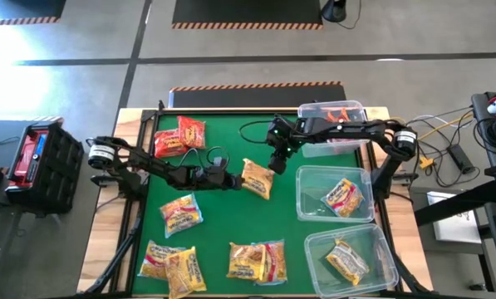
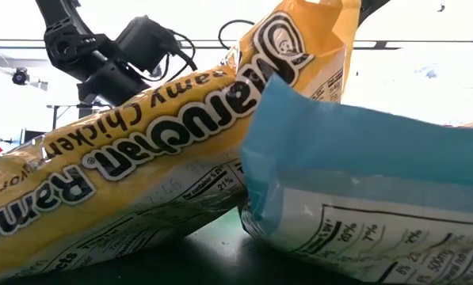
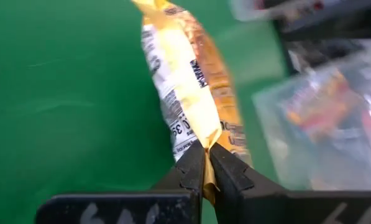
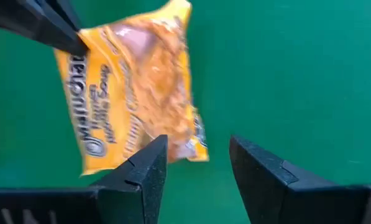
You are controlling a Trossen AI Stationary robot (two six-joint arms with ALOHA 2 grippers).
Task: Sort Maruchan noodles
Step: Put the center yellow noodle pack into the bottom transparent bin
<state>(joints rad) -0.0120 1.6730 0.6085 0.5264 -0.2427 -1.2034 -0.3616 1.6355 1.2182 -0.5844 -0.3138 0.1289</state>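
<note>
A yellow-orange Maruchan noodle packet (image 1: pixel 258 178) is at the middle of the green mat (image 1: pixel 231 224), with my left gripper (image 1: pixel 232 178) shut on its left end. My right gripper (image 1: pixel 277 158) hangs open just beyond the packet's far right corner, nothing between its fingers (image 4: pixel 149 168). Two red packets (image 1: pixel 181 135) lie at the far left. Several yellow packets (image 1: pixel 181 209) (image 1: pixel 169 266) (image 1: pixel 257 260) lie flat along the near side; two of them fill the low view (image 2: pixel 141 158). My left gripper pinches the packet's end seam (image 3: pixel 205 154) between its two fingers. The fingers come from the table's left, slanting slightly down. The packet (image 3: pixel 188 81) reaches away from the fingertips, turned partly onto its long edge. Whether its far end touches the mat I cannot tell.
Three clear bins stand along the right side: the far one (image 1: pixel 357 110) holds red packets, the middle one (image 1: pixel 310 178) and the near one (image 1: pixel 372 237) each hold a yellow packet. Black cables loop from the arms' wrists above the mat.
</note>
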